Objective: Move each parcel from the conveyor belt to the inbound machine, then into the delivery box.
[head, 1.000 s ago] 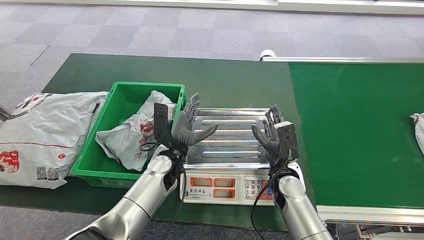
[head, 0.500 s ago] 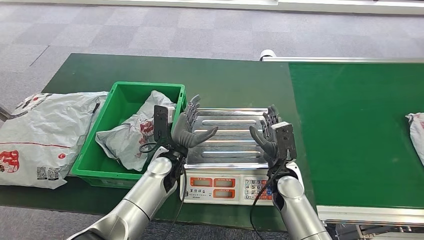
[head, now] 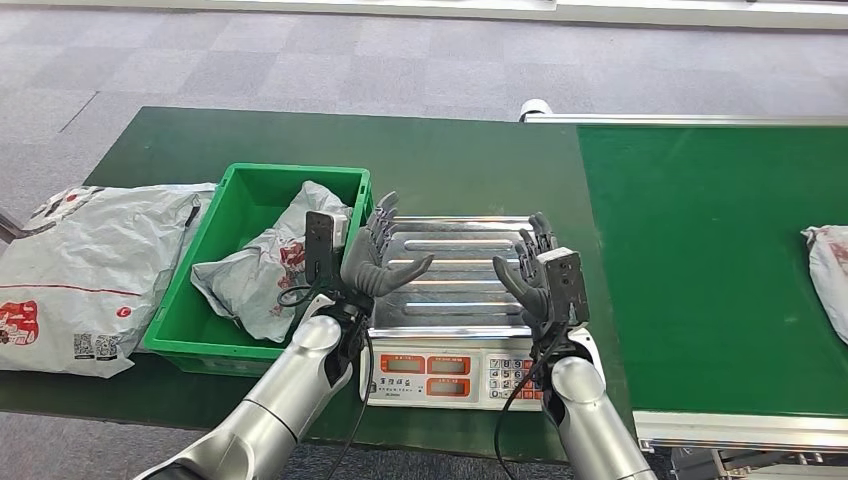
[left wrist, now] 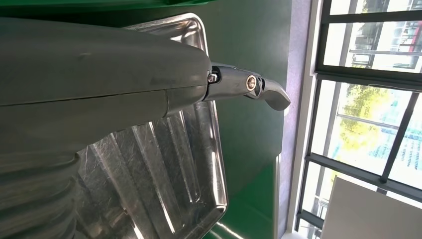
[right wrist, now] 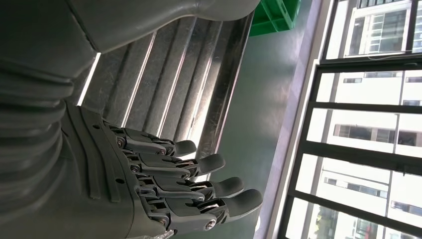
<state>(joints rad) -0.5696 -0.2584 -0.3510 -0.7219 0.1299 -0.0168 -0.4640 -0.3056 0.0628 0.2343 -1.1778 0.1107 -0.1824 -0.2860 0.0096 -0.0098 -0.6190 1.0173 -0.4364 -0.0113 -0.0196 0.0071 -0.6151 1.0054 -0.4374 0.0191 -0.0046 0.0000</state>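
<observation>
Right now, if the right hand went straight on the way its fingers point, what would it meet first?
Probably nothing at once: the right hand points up and away over the scale tray, toward bare green table. Depth is unclear.

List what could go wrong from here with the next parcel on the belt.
1. The parcel lies at the far right edge of the conveyor belt, while both open hands, left hand and right hand, hover over the scale tray; a reach now would likely fall short.
2. The green bin already holds a bag; another soft parcel may slump over its rim.
</observation>
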